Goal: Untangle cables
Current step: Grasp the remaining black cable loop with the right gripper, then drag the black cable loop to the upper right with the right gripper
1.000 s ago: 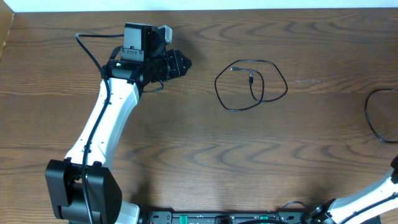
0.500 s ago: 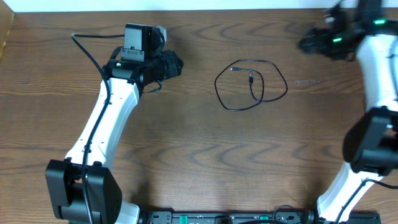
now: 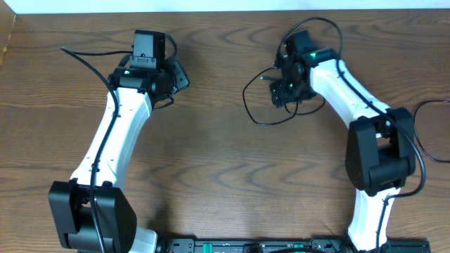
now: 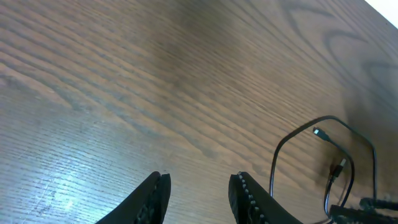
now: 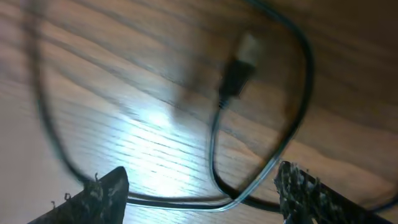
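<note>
1. Fingers (image 5: 102, 196) of the right gripper (image 5: 202, 199) fill the foreground of its wrist view. The jaws are wide apart and clamp nothing.
2. Between them runs a strand of the black cable (image 5: 211, 149).
3. Just beyond lies its plug (image 5: 239, 68), blurred, on the wooden table (image 5: 155, 124).
4. Farther off, well apart from the loop, the left gripper (image 4: 199, 194) hovers with its jaws narrowly parted and empty.
5. The step in hand looks like the first grasp. The next move calls for closing on one strand near the plug, then drawing it clear of the crossing.

Brown wood-grain table (image 3: 211, 161) carries 2 thin black cables (image 3: 261, 124), lying flat in loops.
</note>
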